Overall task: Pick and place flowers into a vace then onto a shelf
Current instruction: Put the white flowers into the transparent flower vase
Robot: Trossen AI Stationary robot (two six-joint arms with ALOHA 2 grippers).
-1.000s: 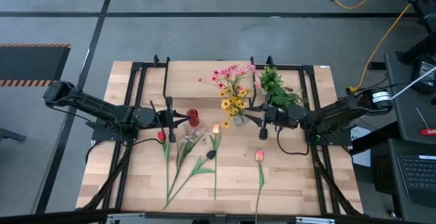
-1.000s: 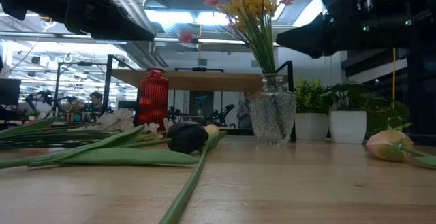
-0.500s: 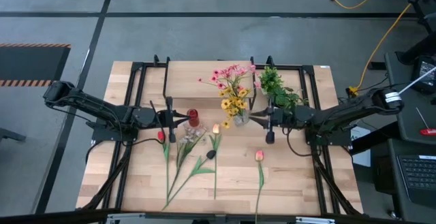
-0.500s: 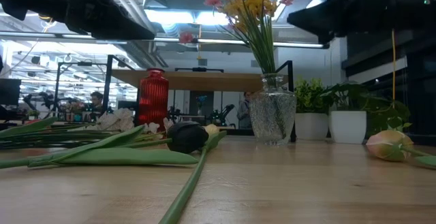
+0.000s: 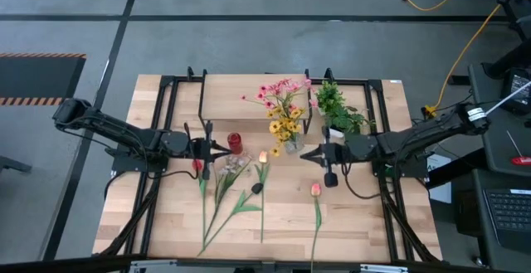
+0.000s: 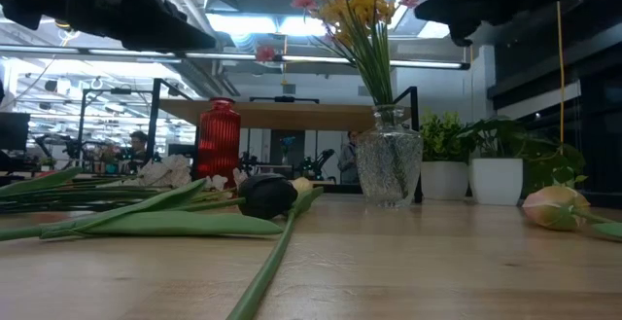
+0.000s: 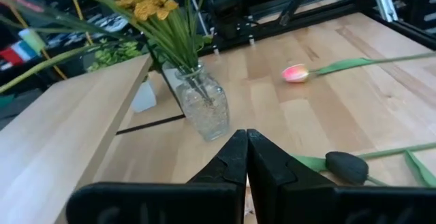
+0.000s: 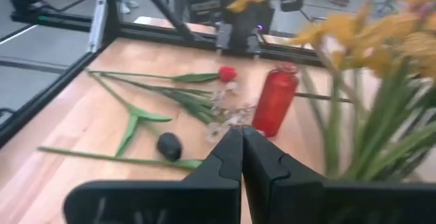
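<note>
Pulling my right gripper (image 5: 304,153), fingers pressed together and empty, back from the glass vase (image 5: 291,145) of flowers (image 5: 282,107) toward the peach tulip (image 5: 316,190) lying loose on the table, while my left gripper (image 5: 222,148), likewise closed and empty, waits beside the red vase (image 5: 235,143).

Vase (image 5: 291,146) (w/ flowers (image 5: 282,107)) btwn bottle (image 5: 235,143) & potted plant (image 5: 338,111).
</note>
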